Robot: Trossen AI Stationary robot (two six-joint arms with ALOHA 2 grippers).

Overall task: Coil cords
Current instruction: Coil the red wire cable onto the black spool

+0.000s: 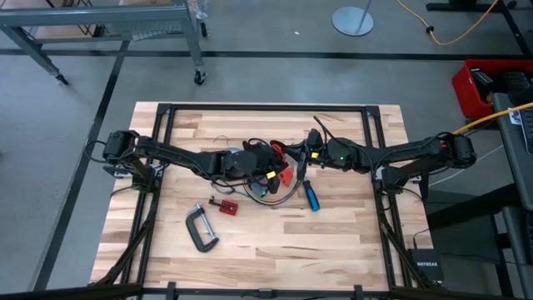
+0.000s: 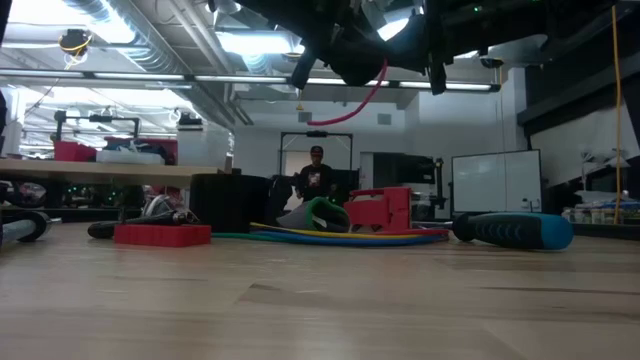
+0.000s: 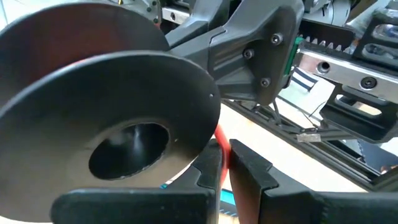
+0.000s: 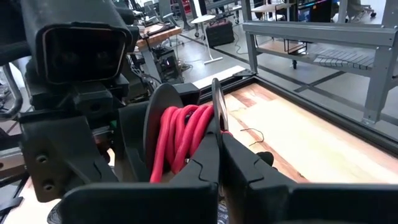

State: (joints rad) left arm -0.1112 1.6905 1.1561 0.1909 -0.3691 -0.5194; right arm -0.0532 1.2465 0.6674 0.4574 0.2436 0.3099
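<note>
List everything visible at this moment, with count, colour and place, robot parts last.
spool: one, black discs, red cord wound on it, raised between both arms.
coloured cords: one loop, orange, green and blue strands, table centre.
screwdriver: one, blue handle, right of the loop.
C-clamp: one, black, front left of centre.
red block: one, beside the clamp.
table: one, light wood.
person: one, dark clothes, far background.
left tool: shut on the red cord.
right tool: shut on the rim of a spool disc.
</note>
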